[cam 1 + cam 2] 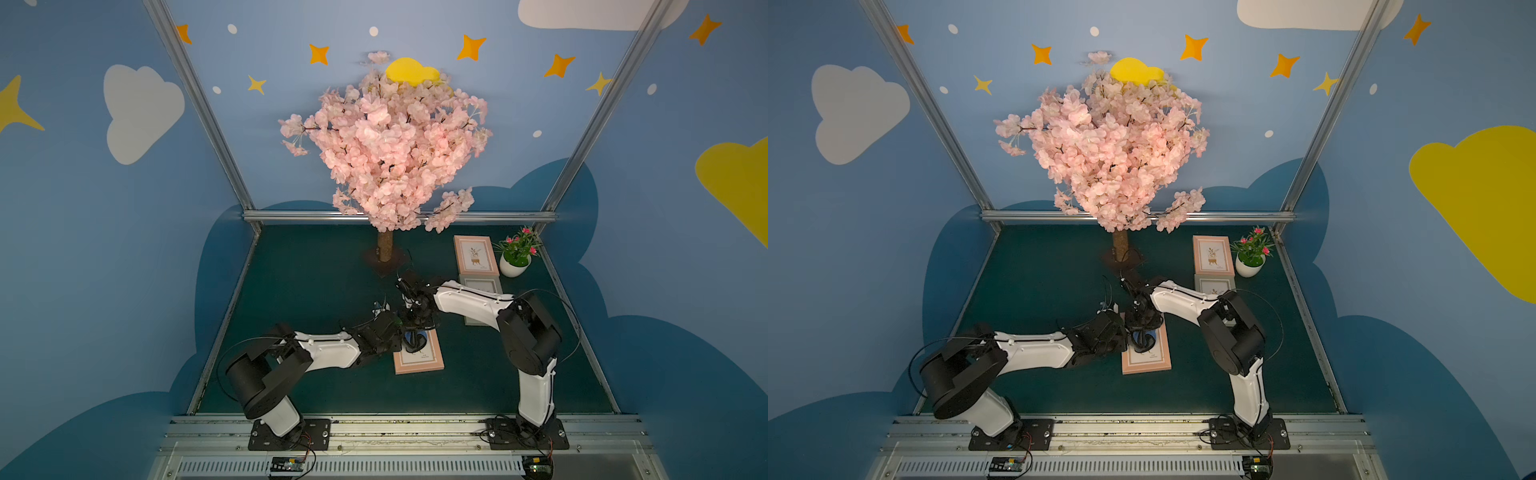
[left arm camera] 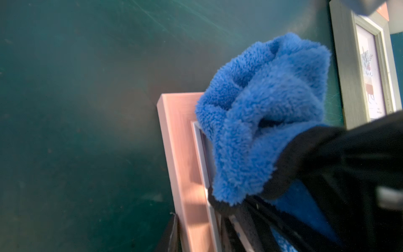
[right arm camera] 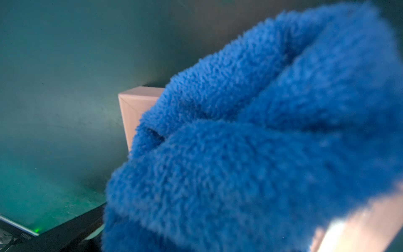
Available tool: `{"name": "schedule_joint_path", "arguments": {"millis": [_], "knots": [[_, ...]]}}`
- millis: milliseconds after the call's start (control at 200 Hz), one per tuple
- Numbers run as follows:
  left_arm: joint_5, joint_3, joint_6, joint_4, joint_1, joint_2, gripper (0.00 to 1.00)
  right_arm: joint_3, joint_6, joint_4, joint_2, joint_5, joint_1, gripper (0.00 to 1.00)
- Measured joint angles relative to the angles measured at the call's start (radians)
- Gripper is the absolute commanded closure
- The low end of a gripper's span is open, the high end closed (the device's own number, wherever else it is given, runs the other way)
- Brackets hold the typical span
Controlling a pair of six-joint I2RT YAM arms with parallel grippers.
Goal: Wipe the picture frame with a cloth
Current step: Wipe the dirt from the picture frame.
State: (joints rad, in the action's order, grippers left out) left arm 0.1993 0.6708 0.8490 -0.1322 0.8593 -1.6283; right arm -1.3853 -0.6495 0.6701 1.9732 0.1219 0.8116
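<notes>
The pink picture frame (image 1: 419,361) lies flat at the table's front centre and shows in both top views (image 1: 1148,359). The blue plush cloth (image 2: 261,109) is bunched up and rests on the frame's upper part. My right gripper (image 1: 415,322) comes down from above, shut on the cloth. The cloth (image 3: 239,152) fills the right wrist view and hides those jaws; only a frame corner (image 3: 133,104) shows. My left gripper (image 2: 198,231) straddles the frame's left rail (image 2: 185,152), a dark finger (image 2: 173,229) against its outer side.
A grey frame (image 1: 482,286) lies to the right, partly under my right arm, close to the cloth in the left wrist view (image 2: 362,65). Behind it stand a second pink frame (image 1: 476,254) and a potted plant (image 1: 515,257). The blossom tree's trunk (image 1: 385,245) rises at the back centre.
</notes>
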Motion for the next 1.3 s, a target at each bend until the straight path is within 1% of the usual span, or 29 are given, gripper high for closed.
{"name": "schedule_joint_path", "arguments": {"millis": [190, 300, 440, 596, 666, 771, 1071, 1296], "knots": [[-0.005, -0.013, 0.013, -0.019, -0.004, 0.005, 0.71, 0.068, 0.002, -0.014, -0.047, -0.013, -0.058, 1.0], [-0.013, -0.013, 0.014, -0.031, -0.006, 0.0, 0.72, 0.082, 0.002, -0.007, -0.059, -0.021, -0.069, 1.0], [-0.017, -0.011, 0.015, -0.031, -0.009, -0.002, 0.72, 0.108, -0.004, -0.023, -0.077, -0.018, -0.041, 1.0], [-0.024, -0.014, 0.02, -0.04, -0.013, -0.002, 0.72, 0.243, -0.04, -0.046, -0.184, 0.012, 0.0, 1.0], [-0.027, -0.019, 0.023, -0.048, -0.013, -0.001, 0.72, 0.275, -0.053, -0.045, -0.212, 0.022, 0.014, 1.0], [-0.029, -0.022, 0.027, -0.055, -0.015, 0.0, 0.72, 0.27, -0.058, -0.044, -0.206, 0.026, 0.022, 1.0], [-0.029, -0.033, 0.036, -0.071, -0.015, 0.003, 0.72, 0.254, -0.058, -0.03, -0.2, 0.017, -0.004, 1.0], [-0.029, -0.039, 0.043, -0.083, -0.015, 0.004, 0.72, 0.241, -0.084, -0.036, -0.198, 0.03, 0.051, 1.0]]}}
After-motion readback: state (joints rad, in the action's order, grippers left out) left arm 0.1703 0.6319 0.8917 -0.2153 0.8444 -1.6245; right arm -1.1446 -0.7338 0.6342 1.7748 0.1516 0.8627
